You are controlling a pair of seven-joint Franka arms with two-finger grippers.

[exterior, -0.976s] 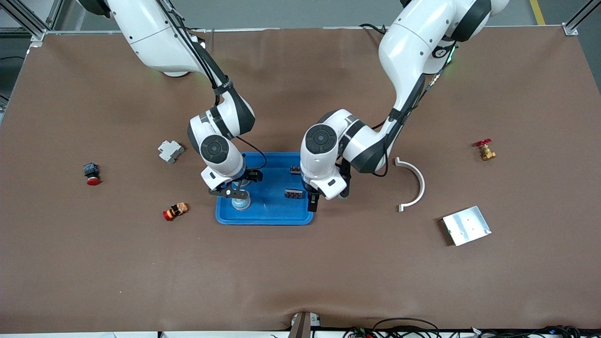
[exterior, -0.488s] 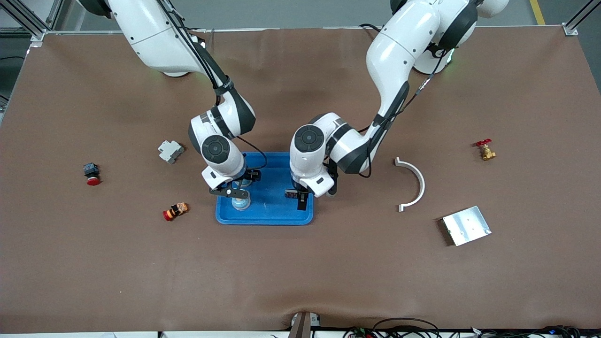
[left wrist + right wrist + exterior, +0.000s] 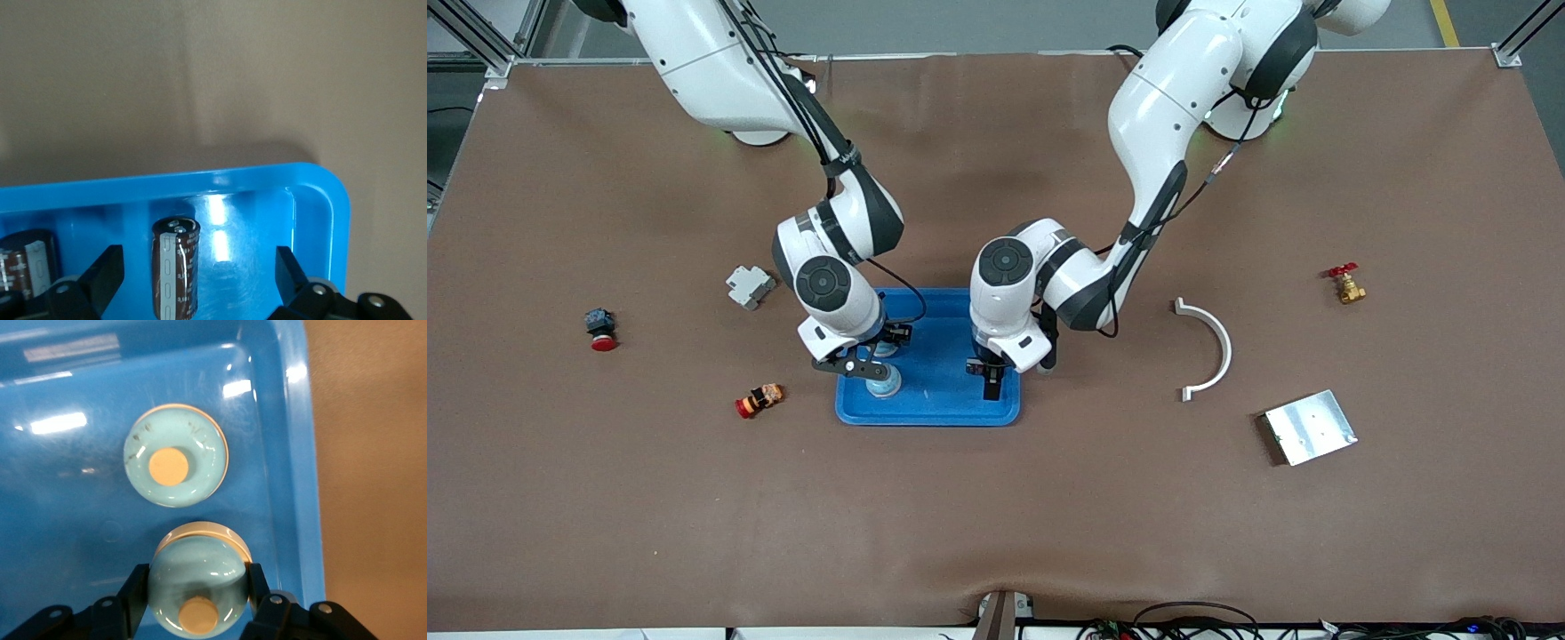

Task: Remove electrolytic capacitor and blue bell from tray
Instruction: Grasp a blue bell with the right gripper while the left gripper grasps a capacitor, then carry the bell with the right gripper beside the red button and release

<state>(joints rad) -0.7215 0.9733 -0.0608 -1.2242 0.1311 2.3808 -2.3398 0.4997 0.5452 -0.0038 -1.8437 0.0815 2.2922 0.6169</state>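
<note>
A dark capacitor [image 3: 175, 267] lies on its side inside a blue tray [image 3: 938, 404], near the tray's corner at the left arm's end. The left gripper [image 3: 991, 380] is low over it, fingers [image 3: 103, 277] spread wide on either side of the capacitor and not touching it. Part of a second capacitor [image 3: 27, 263] shows beside it in the left wrist view.

At the tray's other end, toward the right arm, the right gripper [image 3: 193, 593] is closed on a pale teal bell [image 3: 199, 577] — its fingers press the dome's two sides. A second bell [image 3: 176, 455] of the same colour sits on the tray floor just beside the held one.

Outside the tray on the brown table [image 3: 996, 498] lie a red-and-orange push button [image 3: 759, 399], a grey connector block [image 3: 749, 286], a white curved bracket [image 3: 1209, 349], a metal plate [image 3: 1310, 427] and a brass valve [image 3: 1345, 284].
</note>
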